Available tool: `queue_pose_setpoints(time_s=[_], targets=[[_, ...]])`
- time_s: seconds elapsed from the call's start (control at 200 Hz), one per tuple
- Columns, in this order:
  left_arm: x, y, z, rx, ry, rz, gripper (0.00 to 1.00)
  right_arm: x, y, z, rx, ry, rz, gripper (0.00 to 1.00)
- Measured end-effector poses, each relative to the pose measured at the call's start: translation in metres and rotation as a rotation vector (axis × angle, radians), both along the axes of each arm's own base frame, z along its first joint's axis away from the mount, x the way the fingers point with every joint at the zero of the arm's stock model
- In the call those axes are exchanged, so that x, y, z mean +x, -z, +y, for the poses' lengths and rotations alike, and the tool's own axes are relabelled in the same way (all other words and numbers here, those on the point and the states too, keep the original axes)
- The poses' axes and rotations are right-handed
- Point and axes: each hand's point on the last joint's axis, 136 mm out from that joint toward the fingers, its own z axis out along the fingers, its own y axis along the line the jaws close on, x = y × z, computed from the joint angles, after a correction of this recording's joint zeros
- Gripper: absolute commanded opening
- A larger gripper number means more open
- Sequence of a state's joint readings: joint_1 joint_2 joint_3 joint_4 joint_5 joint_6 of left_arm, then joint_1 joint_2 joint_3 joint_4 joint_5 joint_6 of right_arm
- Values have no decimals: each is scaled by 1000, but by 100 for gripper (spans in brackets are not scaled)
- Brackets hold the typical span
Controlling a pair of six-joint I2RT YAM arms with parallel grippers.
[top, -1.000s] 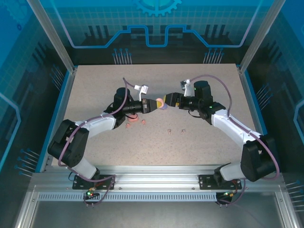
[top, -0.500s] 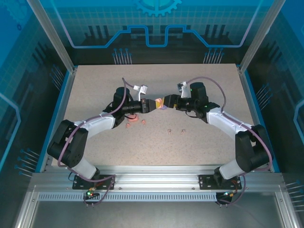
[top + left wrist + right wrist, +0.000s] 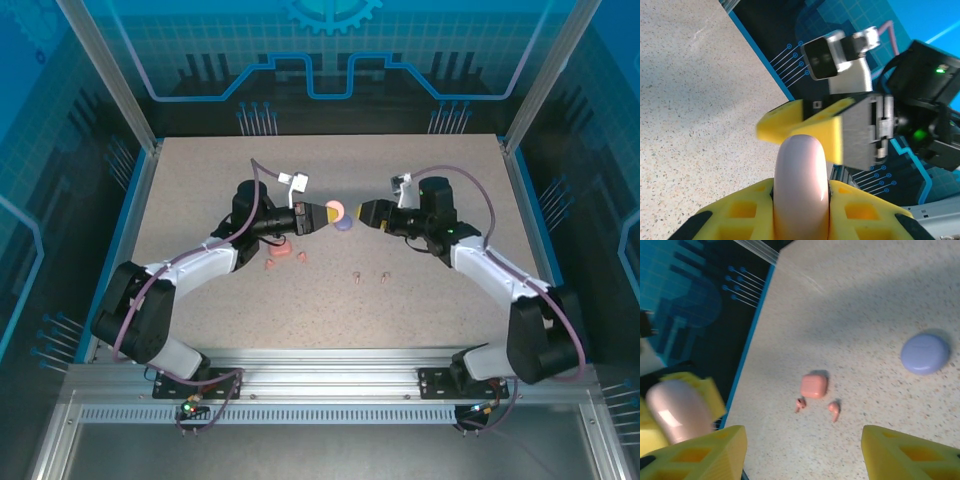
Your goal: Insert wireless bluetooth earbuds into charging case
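- left claw (image 3: 801,202) is clamped on the pink case (image 3: 801,170) and holds it off the table (image 3: 420,300). The rounded end pokes out past the claw, and the lid looks closed.
- right claw (image 3: 802,436) is wide with nothing in it. It faces the pink case end-on, just beside it, not touching.
- the buds I can see are on the table, none in a case. Two coral buds (image 3: 834,410) sit just beside the coral case (image 3: 814,385), left of the pink case and toward the near edge.
- two more buds (image 3: 357,275) lie further toward the near edge, well apart from the pink case (colour too small to call).
- purple case (image 3: 925,353) is on the table just under the pink case and looks shut.
- my read: the step in hand is opening the pink case lid two-handed.
- to do it well, left holds firm on the body, clear of the lid seam. Right comes in square, takes only the lid edge, and hinges it rather than pulls.
- risk: the shell is smooth and rounded, so it can squirt out of the pinch if right pushes along left's axis.
- can't see the seam or hinge side here, so confirm orientation before closing.
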State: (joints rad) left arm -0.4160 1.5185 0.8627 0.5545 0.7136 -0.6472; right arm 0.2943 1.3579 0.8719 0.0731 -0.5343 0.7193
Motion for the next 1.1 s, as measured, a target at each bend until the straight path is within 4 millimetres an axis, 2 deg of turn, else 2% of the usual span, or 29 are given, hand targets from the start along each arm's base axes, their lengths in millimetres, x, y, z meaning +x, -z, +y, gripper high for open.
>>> queue_pose_setpoints(time_s=[0.125,0.295,0.425,0.55,0.66,0.9,1.1], targets=[[0,0,0,1,1,-1,0,-3,-19,3,28,4,-20,72],[0,1,0,7,1,-11,0,6,-29,8,61,103,89,79],[2,1,0,17,-11,-30,0,11,-17,12,122,235,257,84],[4,3,-2,42,-23,-58,0,6,6,29,148,322,427,86],[8,9,-1,81,-49,-72,0,11,8,37,158,403,489,86],[8,6,-7,111,-47,-129,0,16,-12,67,201,413,518,84],[10,7,-6,124,-60,-149,0,16,-2,76,193,423,555,73]])
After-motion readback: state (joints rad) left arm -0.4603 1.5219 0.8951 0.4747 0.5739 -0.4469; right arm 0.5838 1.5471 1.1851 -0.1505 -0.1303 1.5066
